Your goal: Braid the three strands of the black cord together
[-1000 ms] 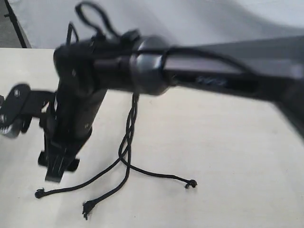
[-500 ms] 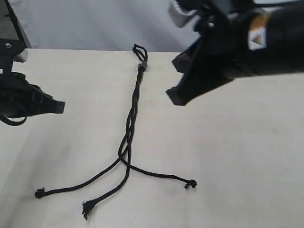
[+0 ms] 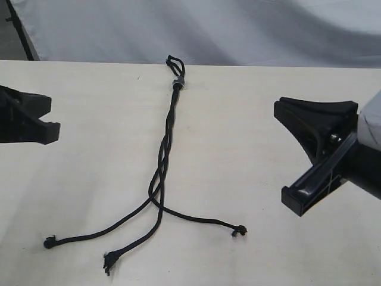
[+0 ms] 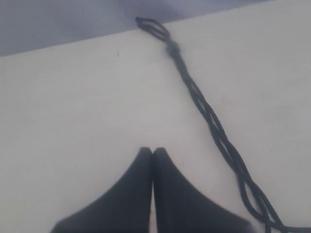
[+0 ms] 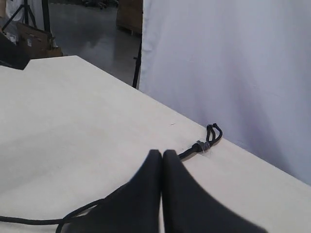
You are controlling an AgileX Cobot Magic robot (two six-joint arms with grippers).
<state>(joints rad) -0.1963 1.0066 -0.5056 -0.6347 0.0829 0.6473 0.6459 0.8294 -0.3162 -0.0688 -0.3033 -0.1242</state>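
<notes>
The black cord [image 3: 166, 140] lies on the pale table, its loop [image 3: 174, 61] and grey band [image 3: 177, 82] at the far end. It is twisted together down to about its lower third. There the three strands fan out to tips at the left [image 3: 49, 242], the middle [image 3: 109, 260] and the right [image 3: 240, 230]. My left gripper [image 3: 41, 119] sits at the left edge, well away from the cord, shut and empty [image 4: 153, 150]. My right gripper [image 3: 315, 149] hangs to the right of the cord, also shut on nothing [image 5: 162, 153]. The band [image 5: 200, 145] shows beyond its tips.
A grey-white curtain [image 3: 238, 30] hangs behind the table's far edge [image 3: 268, 65]. The right wrist view shows floor and boxes [image 5: 29, 34] past the table's end.
The right arm, which covered the cord a second ago, has swung off to the right and higher. The left gripper has risen near the left edge. The cord lies as before.
</notes>
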